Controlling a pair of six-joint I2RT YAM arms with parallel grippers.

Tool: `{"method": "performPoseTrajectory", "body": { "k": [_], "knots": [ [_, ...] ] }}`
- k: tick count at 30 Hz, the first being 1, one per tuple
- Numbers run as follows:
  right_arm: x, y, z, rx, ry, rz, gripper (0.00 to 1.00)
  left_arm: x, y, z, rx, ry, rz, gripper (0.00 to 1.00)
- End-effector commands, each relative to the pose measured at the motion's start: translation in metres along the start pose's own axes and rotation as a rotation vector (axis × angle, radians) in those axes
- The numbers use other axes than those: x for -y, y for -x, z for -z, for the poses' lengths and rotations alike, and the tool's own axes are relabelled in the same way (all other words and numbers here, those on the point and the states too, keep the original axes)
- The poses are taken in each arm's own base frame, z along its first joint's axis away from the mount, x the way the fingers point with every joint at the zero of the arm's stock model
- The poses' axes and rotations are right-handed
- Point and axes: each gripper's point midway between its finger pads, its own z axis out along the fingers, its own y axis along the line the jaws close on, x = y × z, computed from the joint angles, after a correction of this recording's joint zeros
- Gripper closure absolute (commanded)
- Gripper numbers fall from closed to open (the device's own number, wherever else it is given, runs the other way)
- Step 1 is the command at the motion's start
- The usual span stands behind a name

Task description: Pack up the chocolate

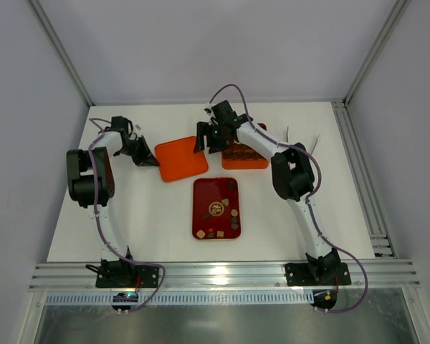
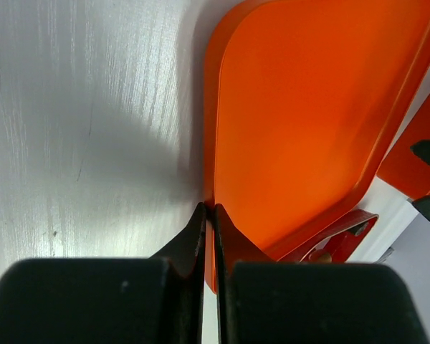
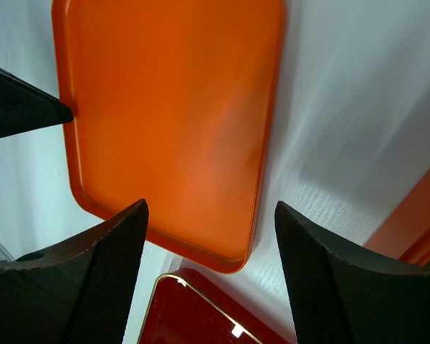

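Observation:
Several small chocolate pieces (image 1: 232, 213), dark brown, tan and one round gold, lie on the dark red tray (image 1: 201, 190). More dark pieces (image 1: 238, 152) sit in the orange grid box (image 1: 258, 163). A flat orange lid (image 1: 181, 159) lies left of the box. My left gripper (image 1: 152, 162) is shut on the lid's left rim (image 2: 209, 208). My right gripper (image 1: 206, 143) is open and empty, hovering over the lid's right edge (image 3: 210, 206). Some chocolate shows in the left wrist view.
The red tray's corner (image 3: 193, 315) lies just below the lid (image 3: 172, 107). The box edge (image 3: 416, 215) is at the right. The left fingers (image 3: 29, 107) touch the lid's left rim. White table (image 1: 129, 222) spreads around; enclosure walls surround it.

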Motion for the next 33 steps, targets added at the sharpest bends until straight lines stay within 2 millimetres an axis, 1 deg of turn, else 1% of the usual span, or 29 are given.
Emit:
{"method": "performPoseTrajectory", "body": {
  "k": [1, 6, 10, 11, 20, 23, 24, 25, 26, 27, 28, 30, 31, 32, 33],
  "knots": [
    [-0.004, 0.007, -0.003, 0.025, -0.019, 0.032, 0.28, 0.02, 0.007, 0.029, 0.039, -0.078, -0.005, 1.0],
    [-0.003, 0.006, -0.007, 0.021, -0.022, 0.027, 0.28, 0.023, 0.011, 0.039, 0.058, -0.102, 0.003, 1.0],
    [-0.005, 0.006, -0.009, 0.019, -0.017, 0.019, 0.28, 0.024, 0.011, 0.043, 0.065, -0.11, 0.009, 1.0],
    [-0.005, 0.004, -0.012, 0.012, -0.017, 0.013, 0.28, 0.024, 0.011, 0.044, 0.066, -0.11, 0.011, 1.0],
    [-0.021, 0.005, -0.017, 0.014, 0.037, -0.013, 0.27, 0.036, 0.01, 0.053, 0.077, -0.164, 0.014, 1.0],
    [-0.033, 0.008, -0.013, 0.018, 0.085, -0.031, 0.28, 0.039, 0.01, 0.056, 0.08, -0.174, 0.012, 1.0],
    [-0.043, 0.01, -0.008, 0.025, 0.129, -0.041, 0.28, 0.039, 0.01, 0.056, 0.081, -0.176, 0.012, 1.0],
    [-0.047, 0.012, -0.006, 0.029, 0.147, -0.049, 0.28, 0.039, 0.009, 0.056, 0.079, -0.178, 0.016, 1.0],
    [-0.057, 0.016, 0.0, 0.039, 0.191, -0.059, 0.29, 0.042, 0.008, 0.057, 0.077, -0.189, 0.016, 1.0],
    [-0.058, 0.018, -0.001, 0.048, 0.197, -0.054, 0.29, 0.042, 0.008, 0.058, 0.078, -0.192, 0.014, 1.0],
    [-0.069, 0.021, 0.008, 0.05, 0.242, -0.075, 0.33, 0.043, 0.008, 0.058, 0.078, -0.195, 0.011, 1.0],
    [-0.081, 0.027, 0.015, 0.066, 0.302, -0.09, 0.37, 0.045, 0.007, 0.061, 0.08, -0.202, 0.004, 1.0],
    [-0.091, 0.031, 0.026, 0.069, 0.344, -0.109, 0.42, 0.045, 0.007, 0.061, 0.08, -0.202, 0.004, 1.0],
    [-0.097, 0.033, 0.031, 0.074, 0.366, -0.114, 0.44, 0.046, 0.006, 0.061, 0.079, -0.206, 0.002, 1.0],
    [-0.1, 0.035, 0.034, 0.081, 0.383, -0.116, 0.49, 0.047, 0.006, 0.063, 0.081, -0.208, 0.0, 1.0]
  ]
}}
